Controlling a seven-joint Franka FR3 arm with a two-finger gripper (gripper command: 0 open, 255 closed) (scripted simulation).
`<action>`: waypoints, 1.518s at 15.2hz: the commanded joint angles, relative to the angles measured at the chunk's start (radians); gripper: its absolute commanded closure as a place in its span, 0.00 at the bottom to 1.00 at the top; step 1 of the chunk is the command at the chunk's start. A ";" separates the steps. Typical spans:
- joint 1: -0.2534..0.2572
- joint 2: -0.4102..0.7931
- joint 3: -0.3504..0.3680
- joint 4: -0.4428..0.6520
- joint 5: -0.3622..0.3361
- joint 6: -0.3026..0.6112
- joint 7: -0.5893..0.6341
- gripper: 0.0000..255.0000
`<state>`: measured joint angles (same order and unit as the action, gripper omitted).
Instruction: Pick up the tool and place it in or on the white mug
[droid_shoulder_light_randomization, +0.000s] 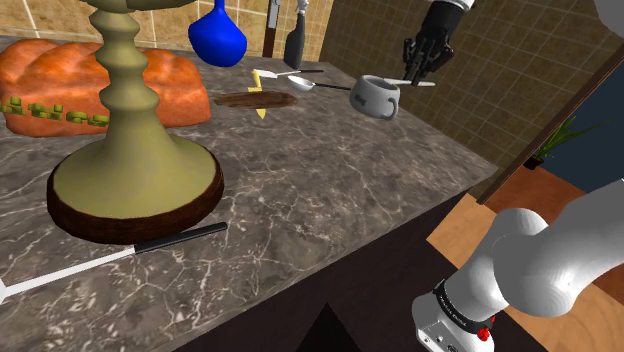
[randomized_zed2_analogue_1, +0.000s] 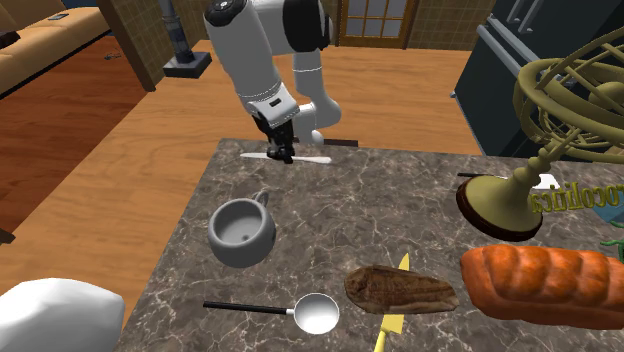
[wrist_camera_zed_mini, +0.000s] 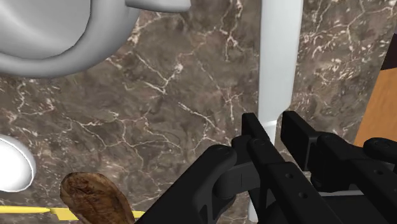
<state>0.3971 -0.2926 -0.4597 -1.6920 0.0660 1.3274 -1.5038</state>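
A white mug (droid_shoulder_light_randomization: 375, 97) (randomized_zed2_analogue_1: 242, 232) (wrist_camera_zed_mini: 38, 32) stands upright on the dark marble table (randomized_zed2_analogue_1: 400, 200), its handle toward the arm. My black gripper (droid_shoulder_light_randomization: 413, 80) (randomized_zed2_analogue_1: 283, 155) (wrist_camera_zed_mini: 275, 124) is shut on a slim white tool (droid_shoulder_light_randomization: 425, 84) (randomized_zed2_analogue_1: 315, 158) (wrist_camera_zed_mini: 278, 57), a flat blade-like bar held level. The tool hangs beside the mug, on the side nearer the table's edge and the arm, not over the mug's mouth. Its two ends stick out on either side of the fingers (wrist_camera_zed_mini: 261, 137).
A ladle (randomized_zed2_analogue_1: 300, 312) (droid_shoulder_light_randomization: 300, 83) with a black handle lies beyond the mug, next to a brown flat piece (randomized_zed2_analogue_1: 400, 288) on a yellow strip. An orange loaf (randomized_zed2_analogue_1: 545, 285), a brass globe stand (droid_shoulder_light_randomization: 135, 180), a blue vase (droid_shoulder_light_randomization: 217, 35) and a black-handled knife (droid_shoulder_light_randomization: 150, 245) stand farther off.
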 joint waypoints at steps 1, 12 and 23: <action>0.001 0.014 -0.004 0.031 0.005 -0.020 -0.003 1.00; -0.223 0.627 -0.204 0.734 0.316 -0.251 -0.296 1.00; -0.167 0.572 -0.202 0.511 0.261 -0.079 -0.320 1.00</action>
<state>0.2214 0.2894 -0.6612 -1.1533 0.3346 1.2285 -1.8229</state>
